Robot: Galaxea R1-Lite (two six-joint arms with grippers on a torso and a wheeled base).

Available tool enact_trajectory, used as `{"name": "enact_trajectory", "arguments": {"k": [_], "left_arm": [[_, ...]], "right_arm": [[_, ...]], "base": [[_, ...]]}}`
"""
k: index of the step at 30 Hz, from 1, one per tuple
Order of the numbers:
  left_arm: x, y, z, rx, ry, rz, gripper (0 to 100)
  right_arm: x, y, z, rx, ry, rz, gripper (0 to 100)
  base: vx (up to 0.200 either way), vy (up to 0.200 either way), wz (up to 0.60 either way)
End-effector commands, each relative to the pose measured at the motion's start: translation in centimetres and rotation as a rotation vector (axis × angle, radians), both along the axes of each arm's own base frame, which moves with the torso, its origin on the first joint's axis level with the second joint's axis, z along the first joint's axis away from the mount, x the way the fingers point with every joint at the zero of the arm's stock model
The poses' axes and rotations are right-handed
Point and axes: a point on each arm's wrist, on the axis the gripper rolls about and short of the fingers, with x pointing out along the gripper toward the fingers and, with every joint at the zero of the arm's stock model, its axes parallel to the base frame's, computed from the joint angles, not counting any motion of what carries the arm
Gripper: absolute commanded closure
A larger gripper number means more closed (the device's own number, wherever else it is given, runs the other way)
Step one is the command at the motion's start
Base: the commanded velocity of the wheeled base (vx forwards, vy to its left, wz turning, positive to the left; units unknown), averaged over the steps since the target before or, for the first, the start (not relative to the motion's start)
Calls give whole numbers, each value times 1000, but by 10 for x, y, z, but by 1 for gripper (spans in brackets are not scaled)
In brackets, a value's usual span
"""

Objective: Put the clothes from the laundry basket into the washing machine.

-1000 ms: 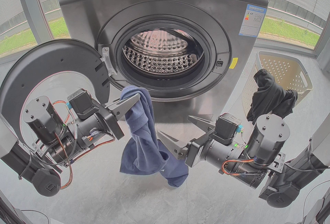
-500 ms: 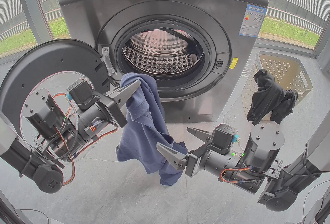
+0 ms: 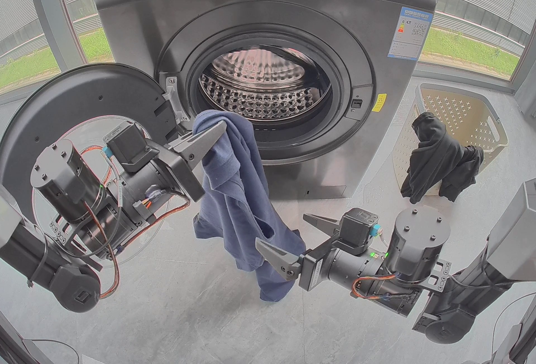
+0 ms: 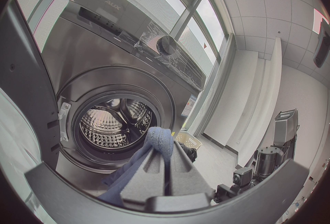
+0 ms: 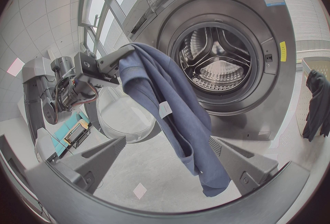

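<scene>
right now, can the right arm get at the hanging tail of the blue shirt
Probably yes: the right gripper is open right beside the lower part of the blue shirt, which hangs free from the left gripper, and nothing stands between them.

The head camera looks forward and down at the washing machine [image 3: 335, 19] from in front, near enough that the cabinet almost spans the frame. The left wrist camera sits low by the machine's open door [image 4: 24, 73], angled up across its front. The right wrist camera sits low before the machine, facing its drum [image 5: 216, 63]. All three share the drum, the blue garment [image 3: 237, 186] hanging before it and the laundry basket [image 3: 463, 114] beside the machine.
</scene>
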Motion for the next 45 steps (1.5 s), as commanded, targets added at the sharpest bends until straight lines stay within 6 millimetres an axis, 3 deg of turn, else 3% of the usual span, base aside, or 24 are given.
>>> {"name": "enact_trajectory", "arguments": {"k": [1,6,29,45], "left_arm": [[0,0,4,-10,-16,2,100],[-1,0,6,-13,-21,2,100],[-1,1,7,-12,-23,2,100],[-1,0,7,-18,-23,10,100]], "right_arm": [[4,4,-12,-27,13,-1,0],[5,6,-13,-32,13,-2,0],[35,28,-63,-110,66,-48,0],[65,46,-70,-68,30,-57,0]], "base": [[0,0,0],[0,0,0],[0,0,0],[0,0,0]]}}
